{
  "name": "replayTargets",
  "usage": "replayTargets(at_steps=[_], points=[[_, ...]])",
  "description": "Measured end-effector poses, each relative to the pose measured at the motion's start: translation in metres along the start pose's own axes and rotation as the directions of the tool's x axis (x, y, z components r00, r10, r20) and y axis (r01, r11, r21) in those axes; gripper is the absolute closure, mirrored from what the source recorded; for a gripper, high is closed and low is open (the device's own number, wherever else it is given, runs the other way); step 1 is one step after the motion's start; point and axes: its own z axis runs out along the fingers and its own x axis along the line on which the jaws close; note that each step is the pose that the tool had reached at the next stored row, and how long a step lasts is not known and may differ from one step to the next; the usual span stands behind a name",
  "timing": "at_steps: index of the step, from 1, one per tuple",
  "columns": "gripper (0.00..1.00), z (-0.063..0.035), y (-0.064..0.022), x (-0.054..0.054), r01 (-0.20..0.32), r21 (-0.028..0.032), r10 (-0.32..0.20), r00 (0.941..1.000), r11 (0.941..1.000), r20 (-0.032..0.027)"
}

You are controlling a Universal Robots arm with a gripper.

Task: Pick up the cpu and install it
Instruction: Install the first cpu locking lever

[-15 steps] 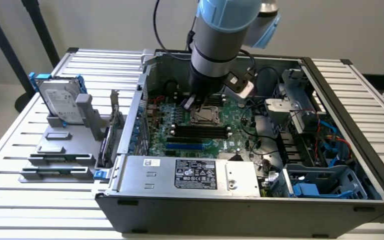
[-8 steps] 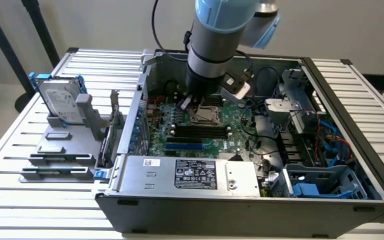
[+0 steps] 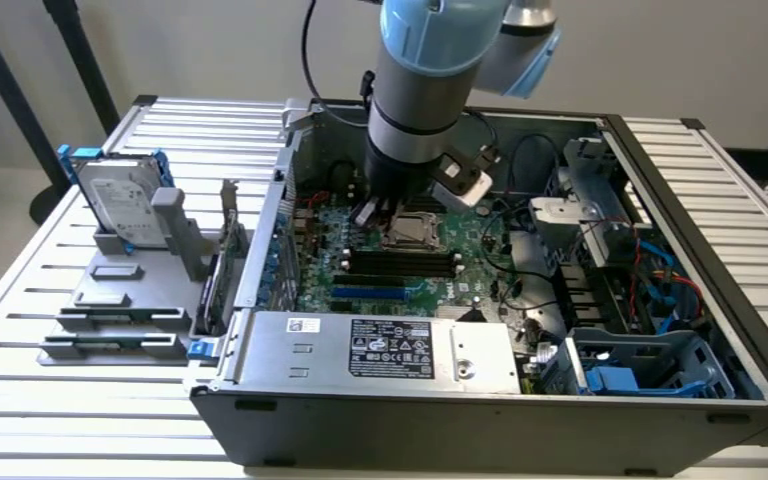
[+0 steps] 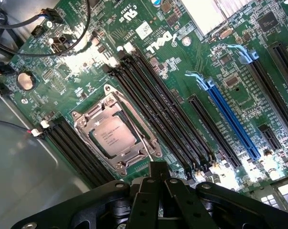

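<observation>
**CPU in socket, gripper closed and empty above it**

CPU (image 4: 114,137): silver top up, lying flat inside the socket frame (image 4: 116,136) on the green board (image 4: 182,76). Looks seated square, though pin contact underneath cannot be checked.

Gripper (image 4: 158,172): fingers closed together, holding nothing, poised just beside the socket's edge. In the exterior view, gripper (image 3: 381,212) down inside the open case (image 3: 491,420), right over the socket.

Around the socket: black memory slots (image 4: 167,119) on both sides, blue slot (image 4: 232,121) further out, loose black cables (image 4: 62,45) near one corner.

On the desk (image 3: 37,300), outside the case: silver drive (image 3: 120,205) standing upright in a grey holder.

Risks, as judged:
- Chip slightly off its keying, then bent pins under any downward press.
- Closed fingers brushing the frame or chip, shifting it out of square.
- Cables snagging on the wrist during any move.
</observation>
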Motion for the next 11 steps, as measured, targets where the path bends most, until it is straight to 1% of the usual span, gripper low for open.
replayTargets(at_steps=[2, 4, 11], points=[[0.89, 0.0025, 0.0003, -0.0008, -0.001, -0.0019, 0.001, 1.0, 1.0, 0.0023], [0.89, 0.0054, 0.0008, -0.0014, -0.001, -0.0029, 0.001, 1.0, 1.0, 0.0034], [0.89, 0.0098, -0.0003, -0.0034, -0.001, -0.0029, 0.001, 1.0, 1.0, 0.0037]])
